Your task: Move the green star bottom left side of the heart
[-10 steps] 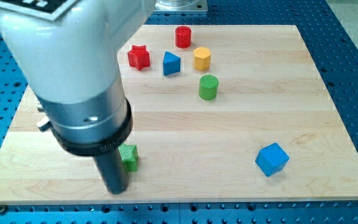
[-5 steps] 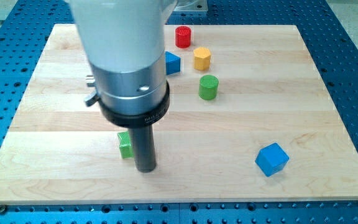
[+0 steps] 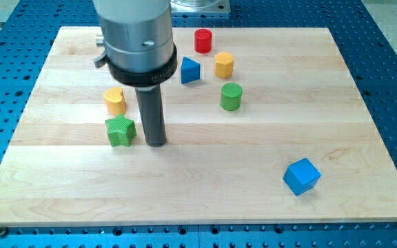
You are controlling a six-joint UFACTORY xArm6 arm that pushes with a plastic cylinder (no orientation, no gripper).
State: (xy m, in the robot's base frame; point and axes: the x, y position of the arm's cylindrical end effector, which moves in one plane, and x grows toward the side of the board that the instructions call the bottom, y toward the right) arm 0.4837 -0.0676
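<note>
The green star [image 3: 120, 131] lies on the wooden board [image 3: 267, 138] at the view's left of centre. The yellow heart [image 3: 115, 100] sits just above it, a small gap between them. My tip [image 3: 156, 143] rests on the board just to the view's right of the green star, a small gap apart. The arm's body hides the area above the rod, including where the red star was.
A blue triangle [image 3: 189, 70], a yellow hexagon [image 3: 224, 65], a red cylinder [image 3: 203, 40] and a green cylinder [image 3: 231, 96] stand at the view's top centre. A blue cube [image 3: 301, 176] lies at the bottom right.
The green star has moved up and slightly left, to just below the heart. My tip has moved up, from the star's bottom right to its right. The yellow heart is now uncovered.
</note>
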